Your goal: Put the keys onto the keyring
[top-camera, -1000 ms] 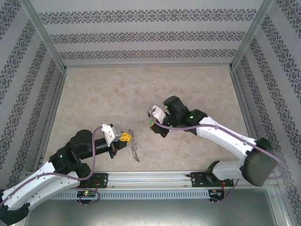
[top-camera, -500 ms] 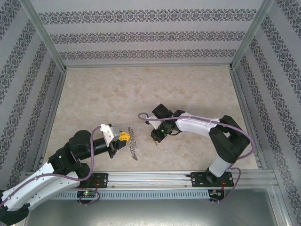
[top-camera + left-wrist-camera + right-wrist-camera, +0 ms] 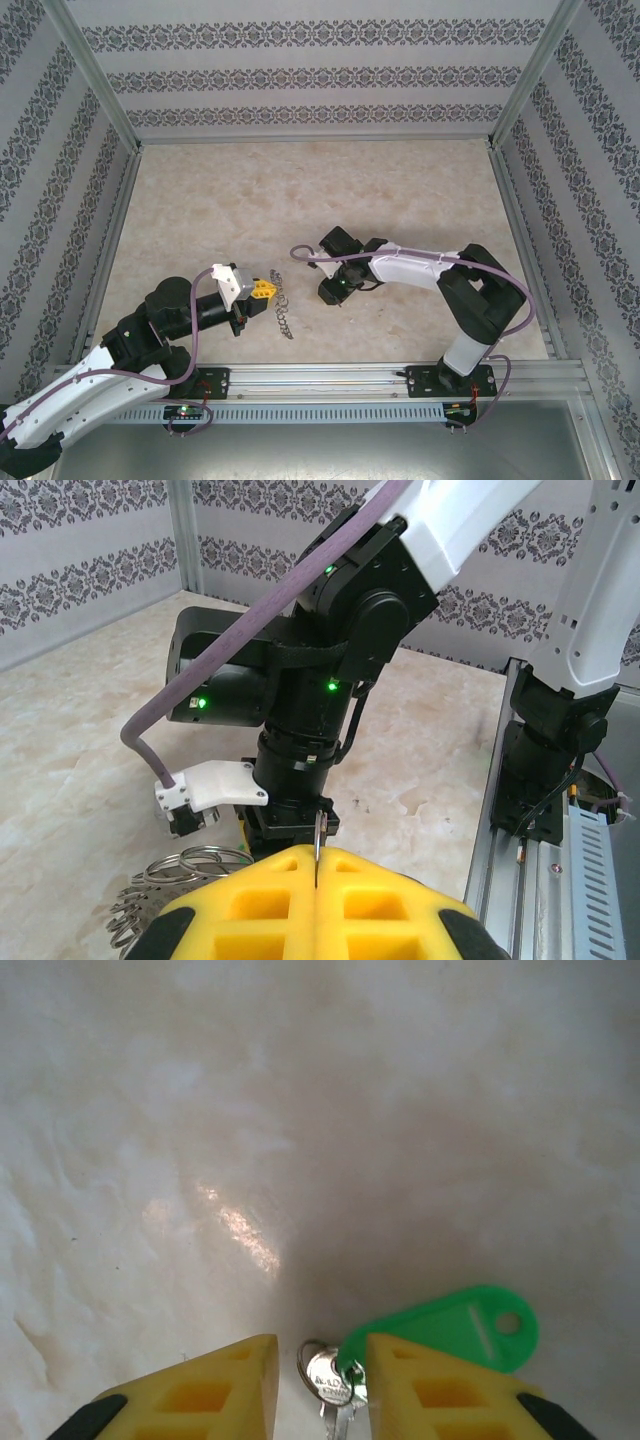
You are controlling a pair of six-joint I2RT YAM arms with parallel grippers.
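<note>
Just silvery keys (image 3: 334, 1388), green teardrop tag (image 3: 452, 1328)

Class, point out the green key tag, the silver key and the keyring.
green key tag (image 3: 455, 1328): right wrist view, middle of tag.
silver key (image 3: 328, 1388): right wrist view, its head.
keyring (image 3: 200, 860): left wrist view, wire loops.

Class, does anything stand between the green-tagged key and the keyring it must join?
Nothing visible does: only bare table lies between the key, under the right pincer, and the keyring at the left pincer.
</note>
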